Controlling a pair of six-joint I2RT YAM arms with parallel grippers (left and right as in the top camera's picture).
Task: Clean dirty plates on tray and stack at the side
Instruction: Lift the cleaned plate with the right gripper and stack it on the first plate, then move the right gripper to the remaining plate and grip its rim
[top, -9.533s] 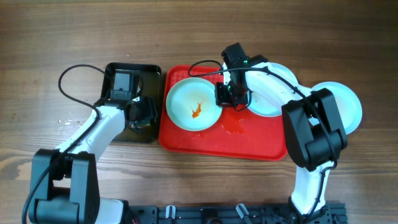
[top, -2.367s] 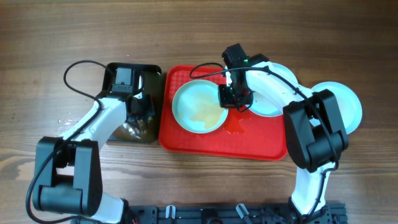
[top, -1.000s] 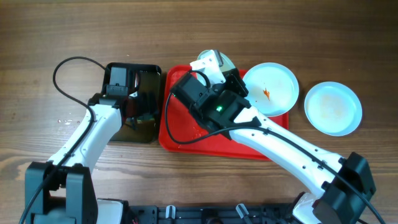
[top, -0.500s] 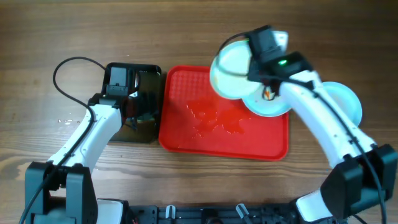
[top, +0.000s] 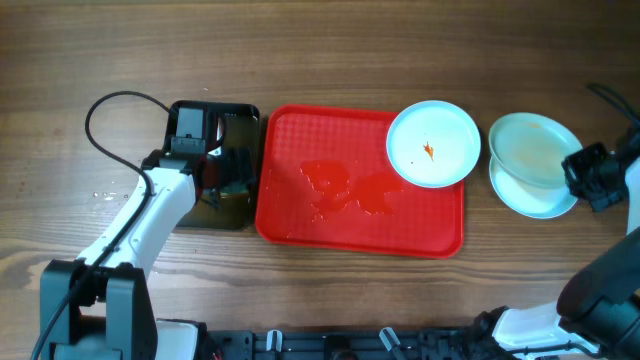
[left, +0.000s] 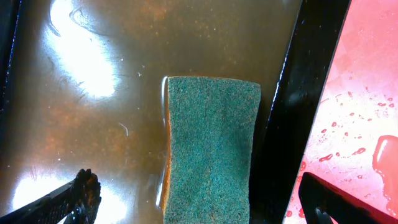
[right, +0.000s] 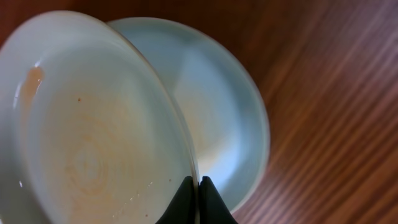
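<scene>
**Moved in the last half second: held plate (top: 535, 145), from above the tray (top: 290, 220) to the table (top: 350, 50) at right**

- Right gripper (top: 575, 172): jaws pinched nearly closed on the rim of the held plate, as the right wrist view shows. The plate is tilted, with a faint orange film on its inner face.
- Lower plate (top: 525, 203): flat on the table directly under the held plate, well right of the tray. Whether the two touch cannot be told.
- Smeared plate (top: 433, 143): on the tray's far right corner, with a small orange mark at centre.
- Tray: red, wet patch (top: 350, 190) near the middle.
- Left gripper (top: 228, 180): above the black tray (top: 215, 108), jaws wide and empty.
- Sponge (left: 211, 149): green, lying in brown water (left: 93, 93), just beside the black tray's right wall.
</scene>
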